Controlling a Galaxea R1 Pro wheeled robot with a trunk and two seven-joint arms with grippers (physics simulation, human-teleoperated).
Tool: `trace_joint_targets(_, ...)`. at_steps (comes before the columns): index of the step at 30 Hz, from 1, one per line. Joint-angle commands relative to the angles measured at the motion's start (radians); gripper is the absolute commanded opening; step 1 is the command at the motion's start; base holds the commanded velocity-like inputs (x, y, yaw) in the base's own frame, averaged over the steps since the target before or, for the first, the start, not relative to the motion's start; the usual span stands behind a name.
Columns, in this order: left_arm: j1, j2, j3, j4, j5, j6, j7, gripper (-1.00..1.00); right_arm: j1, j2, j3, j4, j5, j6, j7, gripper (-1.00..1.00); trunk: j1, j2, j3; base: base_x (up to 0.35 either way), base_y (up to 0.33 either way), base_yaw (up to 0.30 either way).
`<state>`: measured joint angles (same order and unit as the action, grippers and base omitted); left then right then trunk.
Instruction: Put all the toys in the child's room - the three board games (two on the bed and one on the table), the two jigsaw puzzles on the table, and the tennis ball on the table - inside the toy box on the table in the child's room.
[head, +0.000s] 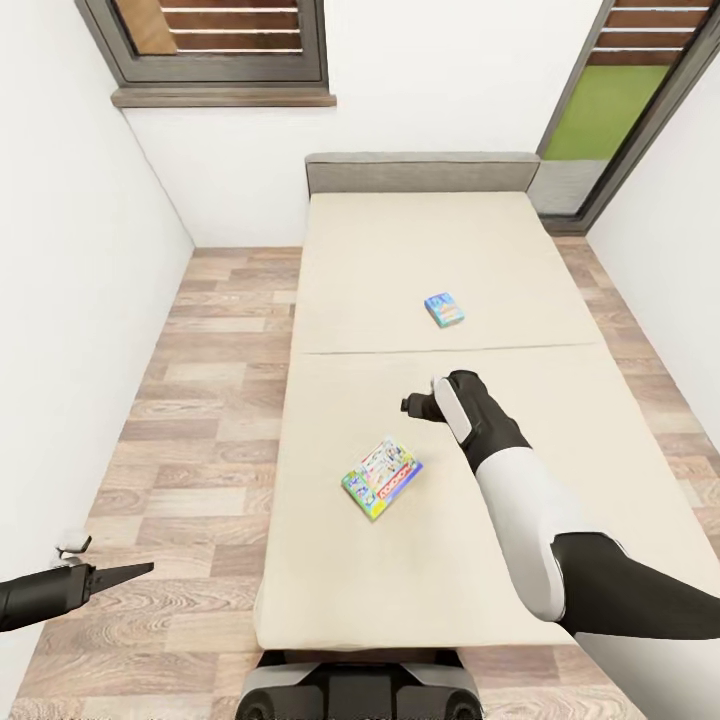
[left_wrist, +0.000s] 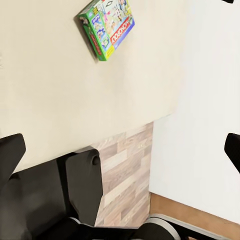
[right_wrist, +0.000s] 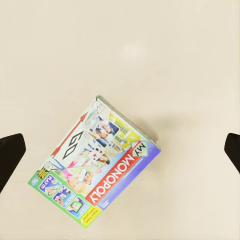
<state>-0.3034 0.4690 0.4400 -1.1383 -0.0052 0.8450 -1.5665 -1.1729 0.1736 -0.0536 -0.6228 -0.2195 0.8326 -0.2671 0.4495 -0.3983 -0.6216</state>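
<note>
Right gripper (head: 420, 405) is hovering over the bed (head: 330, 560), jaws spread wide, gripping nothing. Near board game (right_wrist: 97, 167) is lying flat on the mattress, skewed, below the jaws and off toward the robot's side rather than centred between them. Far board game (head: 443, 309) is sitting further up the bed, well apart. Judging it a light, stiff, glossy cardboard box, so probably slippery; best pinched across the short width, after rotating the wrist to square with its long edges. Left gripper (head: 115, 575) is hanging beside the bed over the floor (head: 190, 420), empty; jaw opening is hard to read, looks parted.
</note>
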Motion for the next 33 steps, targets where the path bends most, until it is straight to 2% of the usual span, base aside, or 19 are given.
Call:
trace_joint_targets(1, 0.000, 0.000, 0.000, 0.000, -0.001, 0.010, -0.004, 1.00, -0.001, 0.001, -0.003, -0.002, -0.011, 0.002, -0.008, 1.00, 0.000, -0.002, -0.003, 0.000, 0.000, 0.000)
trace_joint_targets(27, 0.000, -0.003, -0.001, 0.000, -0.001, 0.008, -0.004, 1.00, -0.001, 0.001, -0.001, -0.004, -0.011, 0.002, 0.027, 1.00, 0.000, -0.002, -0.046, 0.000, 0.000, 0.000)
trace_joint_targets(33, 0.000, -0.003, -0.001, 0.000, -0.001, 0.008, -0.004, 1.00, -0.016, 0.001, 0.000, -0.022, -0.013, 0.003, 0.029, 1.00, 0.000, -0.002, -0.056, 0.000, 0.000, 0.000)
